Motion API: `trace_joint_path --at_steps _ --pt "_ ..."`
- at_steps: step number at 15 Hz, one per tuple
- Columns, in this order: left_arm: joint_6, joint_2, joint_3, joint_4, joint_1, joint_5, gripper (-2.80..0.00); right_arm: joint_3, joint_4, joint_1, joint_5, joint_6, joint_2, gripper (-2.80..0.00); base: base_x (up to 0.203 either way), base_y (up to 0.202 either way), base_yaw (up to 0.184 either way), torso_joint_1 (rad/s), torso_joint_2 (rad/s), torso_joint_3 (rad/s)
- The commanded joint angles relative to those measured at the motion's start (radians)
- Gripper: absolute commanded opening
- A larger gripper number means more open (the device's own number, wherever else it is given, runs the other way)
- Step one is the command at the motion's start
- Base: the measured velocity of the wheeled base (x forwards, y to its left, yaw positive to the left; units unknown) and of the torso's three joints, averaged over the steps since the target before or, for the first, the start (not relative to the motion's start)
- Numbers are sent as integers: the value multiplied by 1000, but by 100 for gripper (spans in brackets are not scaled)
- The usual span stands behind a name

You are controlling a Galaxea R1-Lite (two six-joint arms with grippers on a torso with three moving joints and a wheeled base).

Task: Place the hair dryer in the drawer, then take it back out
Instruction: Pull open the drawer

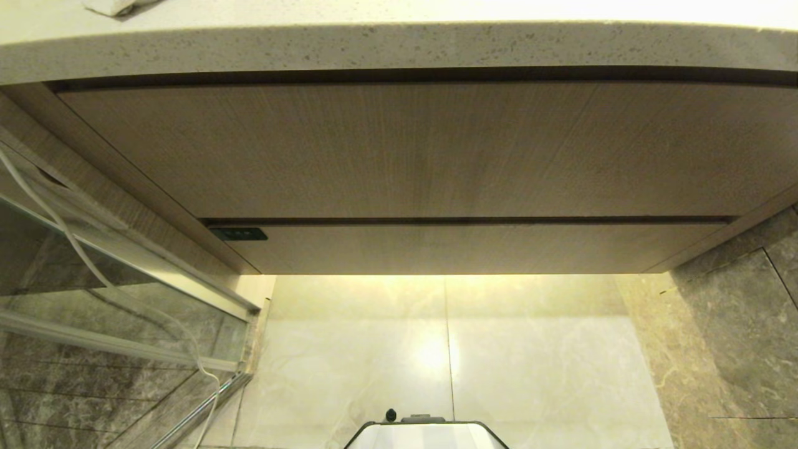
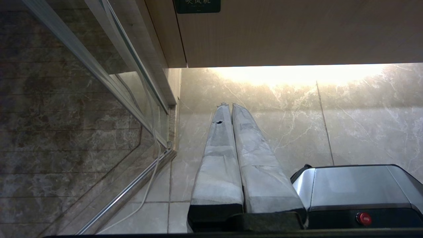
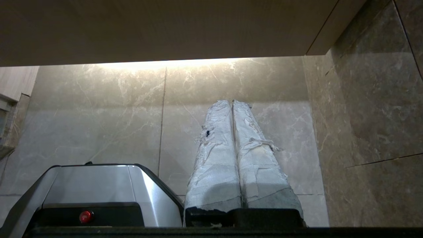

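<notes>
You are looking at a bathroom: a speckled stone table (image 1: 399,47) tops a floating wood-grain vanity (image 1: 399,156), a glass shower partition with metal rails (image 1: 124,274) stands on the robot's left, and glossy marble tiles cover the floor (image 1: 530,362) and walls.

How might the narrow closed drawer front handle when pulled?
The drawer front looks rigid and smooth, with no handle, so a grip may slip; the dark gap above seems the only purchase. Being wide, it may skew if pulled off-centre.
</notes>
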Motion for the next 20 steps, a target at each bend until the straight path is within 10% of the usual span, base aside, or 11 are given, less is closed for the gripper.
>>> trace_joint_path --at_steps 1,12,20 --pt "0 -2 0 0 0 0 -280 2 0 0 1 -1 -2 -280 0 0 0 0 0 0" --pt "0 -2 0 0 0 0 -280 -47 28 1 3 -27 12 -280 0 0 0 0 0 0" --pt "0 -2 0 0 0 0 -280 -974 675 6 126 -181 561 -280 0 0 0 0 0 0"
